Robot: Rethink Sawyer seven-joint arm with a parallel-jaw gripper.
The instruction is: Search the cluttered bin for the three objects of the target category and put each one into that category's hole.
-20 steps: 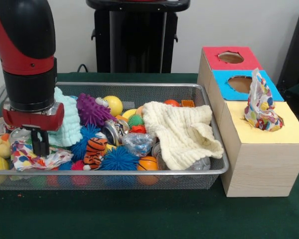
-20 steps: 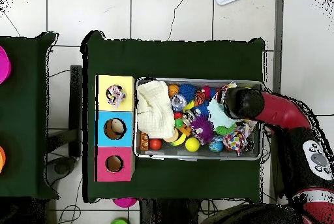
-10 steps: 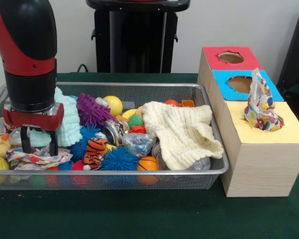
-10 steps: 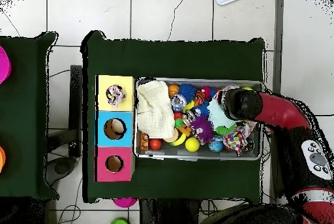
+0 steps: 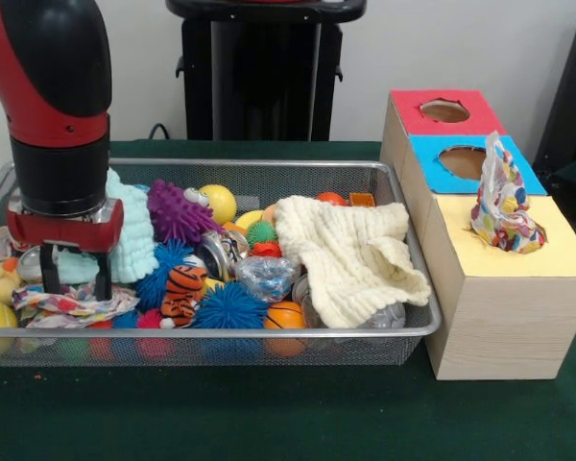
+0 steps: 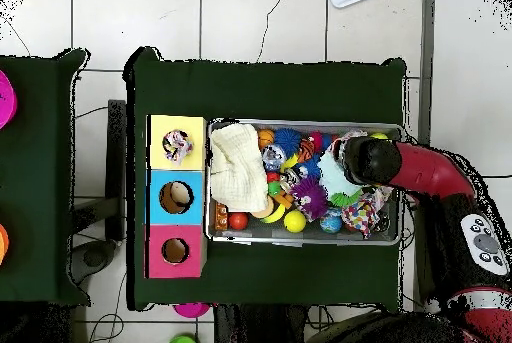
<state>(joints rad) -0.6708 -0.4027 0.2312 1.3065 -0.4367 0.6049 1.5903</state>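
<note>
While one patterned bag (image 5: 504,206) already sits stuffed in the yellow hole (image 6: 177,144), the gripper (image 5: 75,285) hovers with jaws spread and empty over a second patterned bag (image 5: 65,307) at the bin's (image 5: 269,331) end, apparently leaving two to deliver.

The robot arm (image 5: 53,86) has a glossy red shell with a rounded black cap at its bend, and below that a thick matte black cylindrical wrist section. Under the wrist sits a red collar with a pale grey band above it. The end effector (image 5: 75,279) carries two slim black fingers (image 5: 103,279) below the collar. In the overhead view, the arm (image 6: 440,184) shows a grey panel with small dark round buttons beside the red shell.
</note>
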